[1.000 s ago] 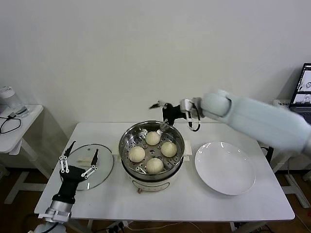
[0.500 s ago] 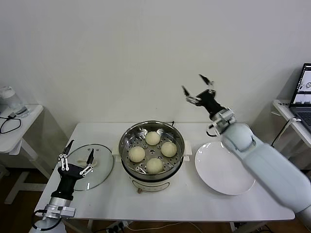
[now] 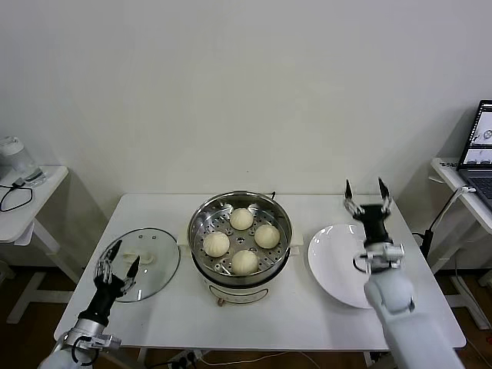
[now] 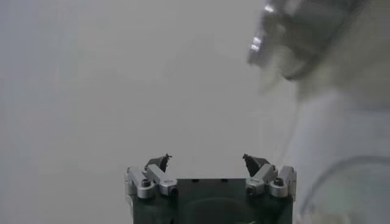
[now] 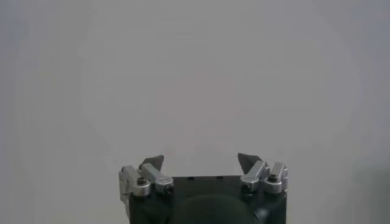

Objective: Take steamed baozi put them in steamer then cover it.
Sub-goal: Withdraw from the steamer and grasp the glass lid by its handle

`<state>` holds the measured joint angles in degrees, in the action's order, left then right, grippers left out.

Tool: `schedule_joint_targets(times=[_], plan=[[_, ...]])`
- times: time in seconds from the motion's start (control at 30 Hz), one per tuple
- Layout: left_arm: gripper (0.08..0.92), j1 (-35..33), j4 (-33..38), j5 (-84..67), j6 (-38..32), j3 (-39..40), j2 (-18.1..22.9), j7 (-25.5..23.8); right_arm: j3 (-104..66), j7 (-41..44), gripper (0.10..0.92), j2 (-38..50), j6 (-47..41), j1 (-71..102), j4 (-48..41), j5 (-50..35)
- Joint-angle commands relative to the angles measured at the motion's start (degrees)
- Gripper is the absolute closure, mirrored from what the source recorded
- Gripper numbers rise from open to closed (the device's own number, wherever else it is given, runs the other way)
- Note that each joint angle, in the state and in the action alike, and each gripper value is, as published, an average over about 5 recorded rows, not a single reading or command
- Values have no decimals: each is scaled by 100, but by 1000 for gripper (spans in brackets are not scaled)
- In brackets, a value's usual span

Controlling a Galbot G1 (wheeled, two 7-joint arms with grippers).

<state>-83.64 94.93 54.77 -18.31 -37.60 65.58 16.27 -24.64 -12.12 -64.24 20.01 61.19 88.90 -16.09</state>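
Observation:
Four pale baozi sit on the perforated tray inside the steel steamer at the table's middle. The glass lid with a white handle lies flat on the table left of the steamer. My left gripper is open and empty, pointing level above the lid's near left edge. My right gripper is open and empty, pointing up above the far side of the white plate. The left wrist view shows my open left gripper against the wall. The right wrist view shows my open right gripper the same way.
The white table holds everything. A small side table with a kettle stands at the left. A laptop sits on a stand at the right. A blurred shiny shape shows in the left wrist view.
My right arm has swung from over the steamer's far rim to the right to above the plate. My left gripper has drawn back slightly toward the table's near left.

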Motion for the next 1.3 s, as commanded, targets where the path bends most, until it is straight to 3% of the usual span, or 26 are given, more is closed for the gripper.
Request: schedule_joint_targets(times=[0.03, 0.67, 1.3], plan=[[177, 546, -1604, 1722, -507, -7, 12, 648, -949, -37, 203, -819, 268, 1247, 80, 462], [177, 1411, -2205, 1962, -336, 126, 99, 937, -861, 42, 203, -1096, 277, 1202, -23, 741], [177, 1896, -2630, 1872, -117, 335, 113, 614, -905, 78, 203, -1164, 345, 1175, -72, 846]])
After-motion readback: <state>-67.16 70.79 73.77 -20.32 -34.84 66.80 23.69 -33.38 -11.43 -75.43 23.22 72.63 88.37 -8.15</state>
